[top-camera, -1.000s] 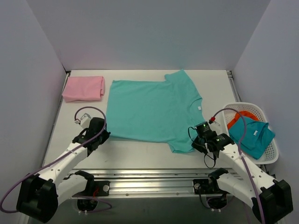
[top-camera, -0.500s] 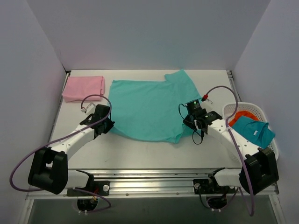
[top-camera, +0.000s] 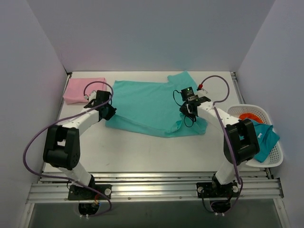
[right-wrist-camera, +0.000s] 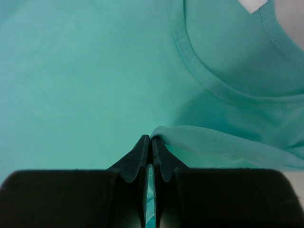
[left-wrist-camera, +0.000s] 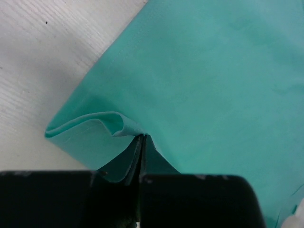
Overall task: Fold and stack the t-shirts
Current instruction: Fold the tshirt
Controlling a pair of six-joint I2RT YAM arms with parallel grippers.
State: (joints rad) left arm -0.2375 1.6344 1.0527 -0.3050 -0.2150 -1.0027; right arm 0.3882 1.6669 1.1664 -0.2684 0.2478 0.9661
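Note:
The turquoise-green t-shirt (top-camera: 147,102) lies across the middle of the table, a strip along its near edge lifted and being folded back. My left gripper (top-camera: 107,111) is shut on the shirt's near left edge (left-wrist-camera: 118,126). My right gripper (top-camera: 186,110) is shut on the shirt's near right edge (right-wrist-camera: 190,135), just below the collar and white neck label (right-wrist-camera: 254,4). The pale pink t-shirt (top-camera: 84,89) lies folded at the far left corner, apart from both grippers.
A white basket (top-camera: 273,156) at the right edge holds a darker teal garment (top-camera: 263,137) and something orange (top-camera: 248,116). Grey walls close in the left, back and right. Bare white tabletop (top-camera: 142,152) lies in front of the shirt.
Both grippers have moved away from me toward the table's back, carrying the shirt's near edge up and over the rest of the shirt. The fold line has moved further back.

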